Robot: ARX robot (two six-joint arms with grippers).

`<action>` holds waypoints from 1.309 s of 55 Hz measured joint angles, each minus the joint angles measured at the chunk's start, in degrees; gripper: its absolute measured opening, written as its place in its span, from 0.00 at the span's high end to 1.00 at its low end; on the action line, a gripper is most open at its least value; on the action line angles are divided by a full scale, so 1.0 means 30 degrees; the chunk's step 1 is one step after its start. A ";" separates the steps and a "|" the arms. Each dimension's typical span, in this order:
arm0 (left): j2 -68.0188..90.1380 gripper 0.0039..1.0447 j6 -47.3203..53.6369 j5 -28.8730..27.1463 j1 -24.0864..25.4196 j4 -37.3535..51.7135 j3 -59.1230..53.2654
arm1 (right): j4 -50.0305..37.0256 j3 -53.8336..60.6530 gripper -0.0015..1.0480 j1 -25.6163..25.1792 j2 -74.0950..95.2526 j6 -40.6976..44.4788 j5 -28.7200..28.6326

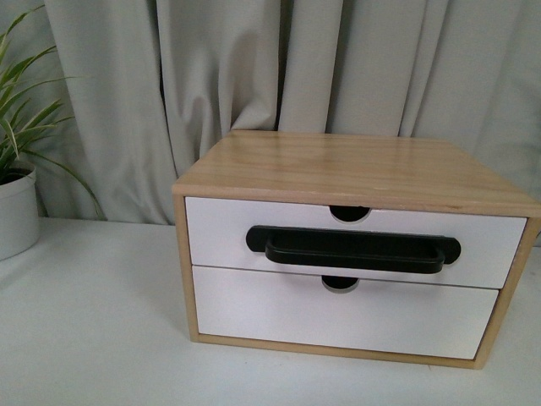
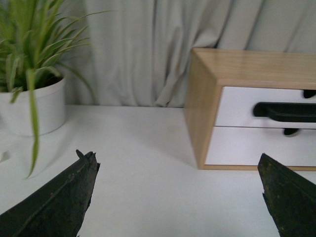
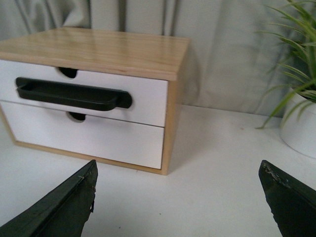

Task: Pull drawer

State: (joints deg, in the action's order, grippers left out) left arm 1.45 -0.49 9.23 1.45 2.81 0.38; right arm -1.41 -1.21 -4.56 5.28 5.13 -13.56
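1. Spanning the foreground, a white table (image 1: 93, 338) carries everything, with a grey curtain (image 1: 211, 76) hanging behind it.
2. On the table stands a wooden cabinet (image 1: 338, 169), slightly right of centre in the front view, with a potted plant (image 1: 15, 211) well to its left. The right wrist view shows a second plant (image 3: 301, 123) on its other side.
3. The drawer (image 1: 220, 233) is the upper of the cabinet's two white fronts. It looks fully closed, flush with the frame, so I judge the pull has not begun.
4. Below it is a plain front (image 1: 338, 317) with no handle, which is not the target.
5. A long black handle (image 1: 353, 248) runs across the middle of the drawer and stands proud of the white face, which leaves room for a finger behind it.
6. The left gripper (image 2: 174, 158) has its jaws wide apart and holds nothing. It looks at the cabinet's left corner from well back.
7. The right gripper (image 3: 177, 165) is likewise spread wide and empty, well apart from the cabinet. It faces the handle's right end.
8. A half-round notch (image 1: 349, 213) sits in the drawer's top edge, just above the handle.
9. The step in hand appears to be the approach. Neither arm shows in the front view.
10. Next, one gripper would need to reach in, close over the bar or hook behind it, and draw straight back towards the robot. The light cabinet may slide instead of the drawer opening.
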 joint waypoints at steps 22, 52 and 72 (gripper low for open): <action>1.4309 0.06 0.7300 0.4925 -0.3009 0.4932 0.4320 | 0.1209 -0.5683 0.09 0.0095 1.1387 1.0397 -0.4532; 2.2935 0.06 1.8782 0.4401 -0.7380 -0.0736 1.2495 | 0.1530 -0.8961 0.09 0.2492 1.6247 1.8192 -0.4998; 2.7576 0.06 2.1478 0.2601 -0.9806 -0.1588 1.7027 | -0.1341 -1.0112 0.09 0.3249 2.1048 1.9482 -0.5013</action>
State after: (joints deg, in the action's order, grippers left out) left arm 84.18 63.94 17.04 -27.97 -1.96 51.46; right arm -5.43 -31.55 5.19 68.42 63.57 -28.60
